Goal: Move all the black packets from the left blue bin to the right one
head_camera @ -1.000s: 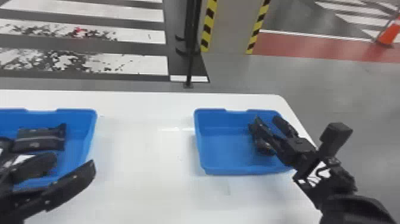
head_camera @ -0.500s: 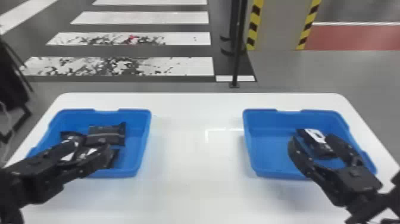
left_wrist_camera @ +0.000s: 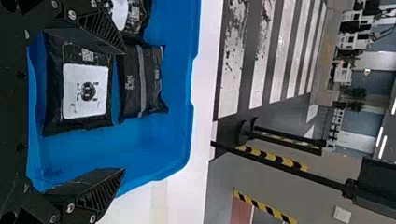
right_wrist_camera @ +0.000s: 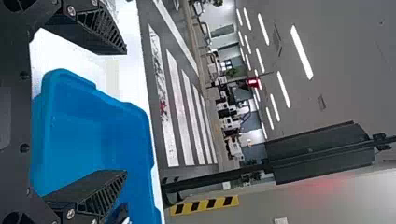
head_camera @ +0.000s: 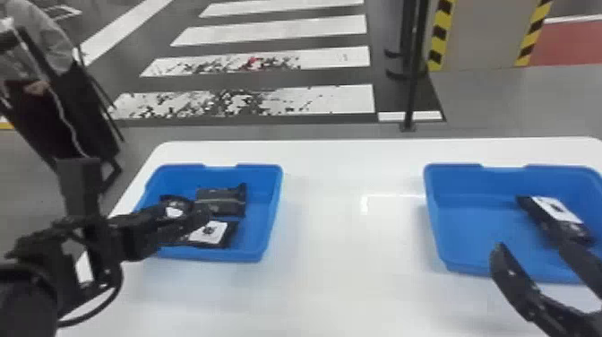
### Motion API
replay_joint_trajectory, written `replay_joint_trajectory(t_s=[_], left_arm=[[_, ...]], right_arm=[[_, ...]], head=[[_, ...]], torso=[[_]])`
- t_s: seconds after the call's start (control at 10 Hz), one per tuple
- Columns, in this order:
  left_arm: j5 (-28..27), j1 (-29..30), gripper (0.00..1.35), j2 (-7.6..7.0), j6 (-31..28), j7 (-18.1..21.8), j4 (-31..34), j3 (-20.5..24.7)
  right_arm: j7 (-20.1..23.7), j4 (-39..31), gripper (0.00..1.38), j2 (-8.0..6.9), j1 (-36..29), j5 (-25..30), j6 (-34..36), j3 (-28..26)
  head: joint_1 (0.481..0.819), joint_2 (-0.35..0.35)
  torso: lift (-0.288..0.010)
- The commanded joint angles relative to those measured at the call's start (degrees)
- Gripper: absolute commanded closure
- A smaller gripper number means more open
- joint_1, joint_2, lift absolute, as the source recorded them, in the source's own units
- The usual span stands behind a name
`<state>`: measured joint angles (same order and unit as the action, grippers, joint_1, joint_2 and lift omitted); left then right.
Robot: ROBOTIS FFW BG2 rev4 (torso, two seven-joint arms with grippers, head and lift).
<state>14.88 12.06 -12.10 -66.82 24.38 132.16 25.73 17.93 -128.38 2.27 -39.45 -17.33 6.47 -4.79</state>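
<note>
In the head view my left gripper (head_camera: 190, 220) is over the left blue bin (head_camera: 262, 257), which holds three black packets. One packet (head_camera: 227, 201) has a grey band, another (head_camera: 212, 233) a white label; a third (head_camera: 174, 210) lies left. My left gripper (left_wrist_camera: 124, 109) stands open in its wrist view, the labelled packet (left_wrist_camera: 86, 91) beyond and between its fingers, nearer the upper one. My right gripper (head_camera: 533, 255) is open over the near side of the right blue bin (head_camera: 466, 269), where a black packet (head_camera: 555, 213) lies. The right wrist view has the right gripper (right_wrist_camera: 126, 112) with nothing held.
A white table (head_camera: 349, 251) carries both bins, with bare surface between them. Behind its far edge stands a black post (head_camera: 414, 80). Part of the right bin's floor (right_wrist_camera: 74, 140) is bare in the right wrist view.
The head view has turned left. My right gripper has opened and drawn back toward the near side, leaving its packet in the right bin. My left gripper is now over the packets in the left bin.
</note>
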Motion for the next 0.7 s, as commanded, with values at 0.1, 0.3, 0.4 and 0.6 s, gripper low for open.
replay_joint_trajectory(t_s=[0.1, 0.3, 0.4, 0.6], left_arm=[[-6.2, -7.4, 0.17, -0.46, -5.0, -0.4, -7.6, -1.8], [-7.7, -11.9, 0.18, -2.05, -9.1, -0.4, -14.1, -5.0], [-7.9, -13.2, 0.18, -2.31, -10.8, -0.4, -15.8, -6.0], [-9.9, -14.9, 0.19, -2.49, -14.2, -0.4, -16.9, -7.4]], right_arm=[[0.1, -0.4, 0.12, 0.01, -0.9, -0.8, 0.1, 0.5], [0.1, -0.5, 0.12, 0.28, -0.9, -1.3, 0.7, 0.8], [0.1, -0.5, 0.12, 0.28, -1.2, -1.4, 0.8, 0.8], [0.2, -0.6, 0.12, 0.28, -1.3, -1.7, 1.1, 1.0]], head=[[0.695, 0.222], [0.695, 0.247], [0.695, 0.247], [0.695, 0.244]], torso=[[-0.185], [-0.185], [-0.185], [-0.185]])
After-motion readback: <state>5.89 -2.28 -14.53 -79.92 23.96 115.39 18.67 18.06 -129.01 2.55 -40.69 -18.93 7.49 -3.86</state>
